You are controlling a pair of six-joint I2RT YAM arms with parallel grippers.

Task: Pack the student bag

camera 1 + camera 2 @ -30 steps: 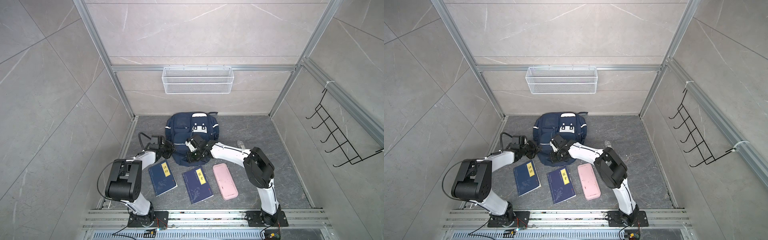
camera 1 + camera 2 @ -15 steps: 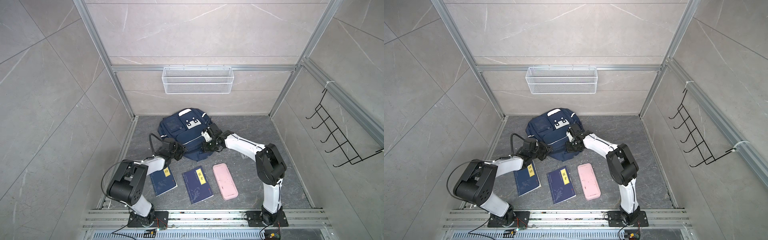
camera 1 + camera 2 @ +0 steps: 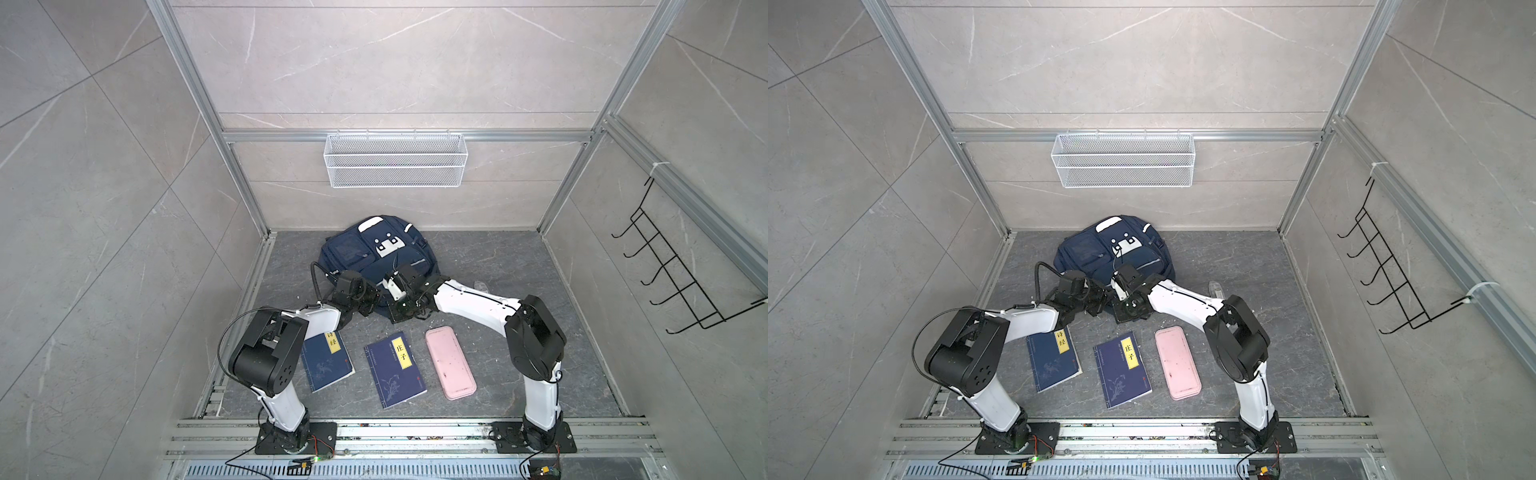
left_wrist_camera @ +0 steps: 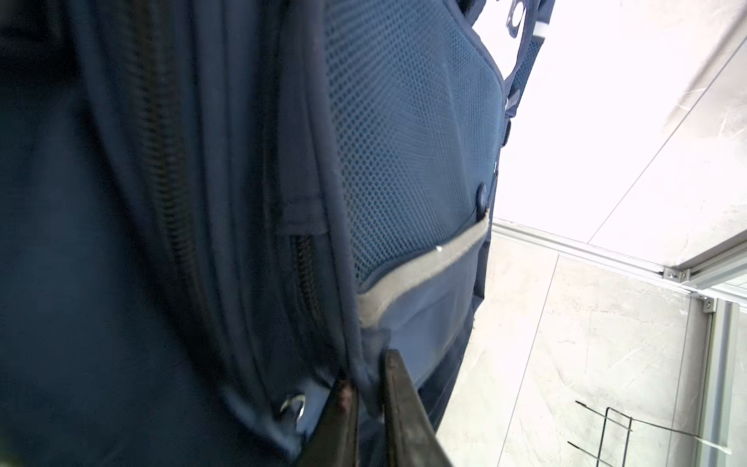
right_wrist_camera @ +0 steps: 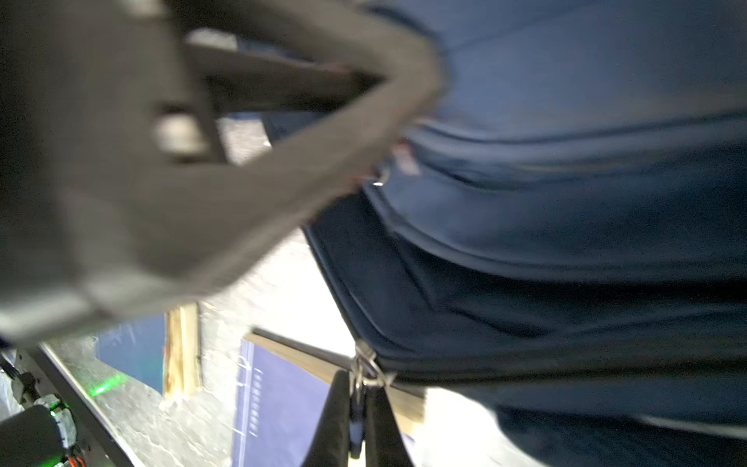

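Both grippers have drawn together at the near edge of the student bag (image 3: 370,253), which has turned and slid back and is now lying front face up near the rear wall.

Left gripper (image 4: 370,408): its fingers are standing almost together, pinching a fold of the bag's seam below the mesh pocket (image 4: 404,141), apparently anchoring the fabric.

Right gripper (image 5: 357,404): it is clamping a metal zip pull (image 5: 366,370), probably so that the zip can be run open against that anchor.

Zip tracks seen by the wrist cameras are looking closed, and nothing is showing inside the bag. A navy book (image 3: 326,359), a second navy book (image 3: 395,370) and a pink case (image 3: 450,361) are lying unpacked on the grey floor (image 3: 498,266) in front of it.

Nothing is showing in the wire basket (image 3: 395,160) hanging on the rear wall.
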